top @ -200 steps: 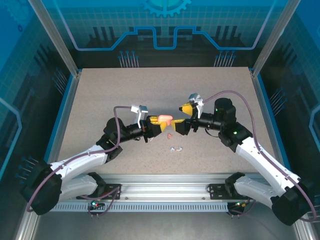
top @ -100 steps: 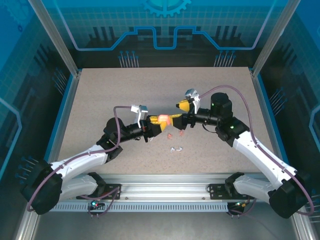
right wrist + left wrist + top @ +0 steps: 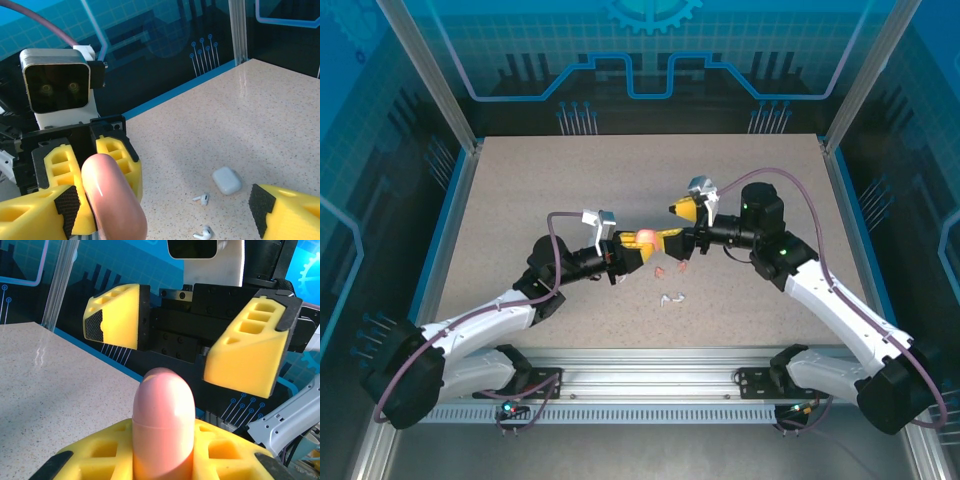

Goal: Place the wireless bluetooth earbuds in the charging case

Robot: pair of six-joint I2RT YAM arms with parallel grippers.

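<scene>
While the left gripper (image 3: pixel 632 248) pinches a salmon-pink, pebble-shaped plastic charging case (image 3: pixel 163 425) between its 2 yellow foam-padded fingers, we see the case's rounded end sticking out past the fingertips. Its lid seam shows as a thin line, with the lid down. Facing it head-on, the right gripper (image 3: pixel 181 334) has its jaws spread wide, and the case points into that gap. We cannot tell whether either yellow finger touches it. Both grippers hang above the middle of the speckled beige tabletop (image 3: pixel 260 110). On that surface, 2 tiny white stemmed plastic earbuds (image 3: pixel 202 199) lie loose and near each other, with a small white rounded case (image 3: pixel 227 180) just beside them. In the top view, 2 small salmon specks (image 3: pixel 660 269) lie under the grippers, too small for us to name.
</scene>
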